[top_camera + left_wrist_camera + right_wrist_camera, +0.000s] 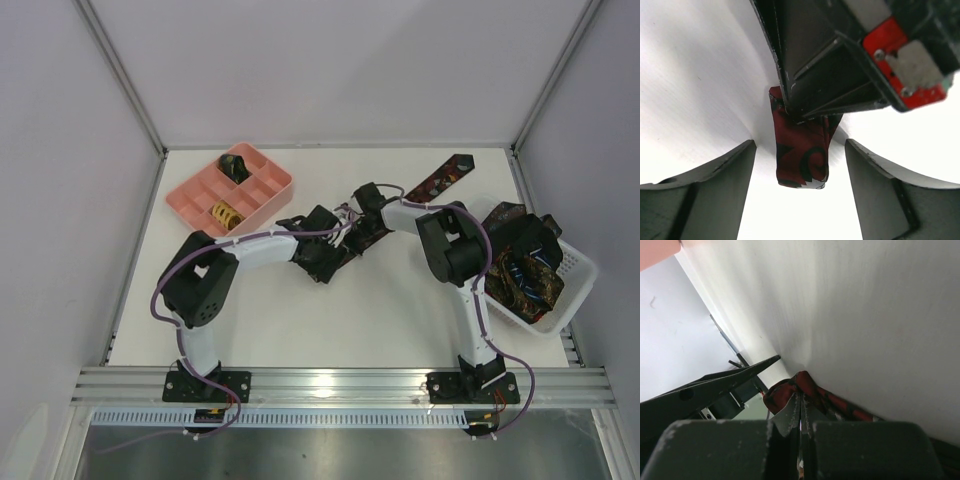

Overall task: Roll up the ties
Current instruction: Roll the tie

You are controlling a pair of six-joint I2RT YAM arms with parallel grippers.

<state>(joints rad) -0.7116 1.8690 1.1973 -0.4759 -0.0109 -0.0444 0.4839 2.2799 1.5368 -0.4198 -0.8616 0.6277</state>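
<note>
Working tie (805, 167): dark brown-black cloth with a red-orange pattern. Its near end is wound into a short, squat roll lying on the white desk (300, 320) about mid-desk. The rest runs flat and diagonal toward the far right corner, ending in a point (447, 177). Right pincer (801, 407) is clamped tight on the red fabric at the top of the roll, fingers pressed together with cloth bunched between them. Left pincer (800, 146) stands wide, one finger on each side of the roll and clear of it, with white desk showing in both gaps. Pink tray (195, 190) sits at far left and is divided into compartments. A dark rolled tie (236, 165) is in a compartment along its far side, and a yellow-patterned rolled tie (225, 213) is in one near its front edge. The other compartments in view show bare pink. White mesh basket (575, 270) sits at the right edge of the desk, beside the right arm. It holds a loose heap of ties (520, 262), dark with blue and orange markings; how many cannot be told.
</note>
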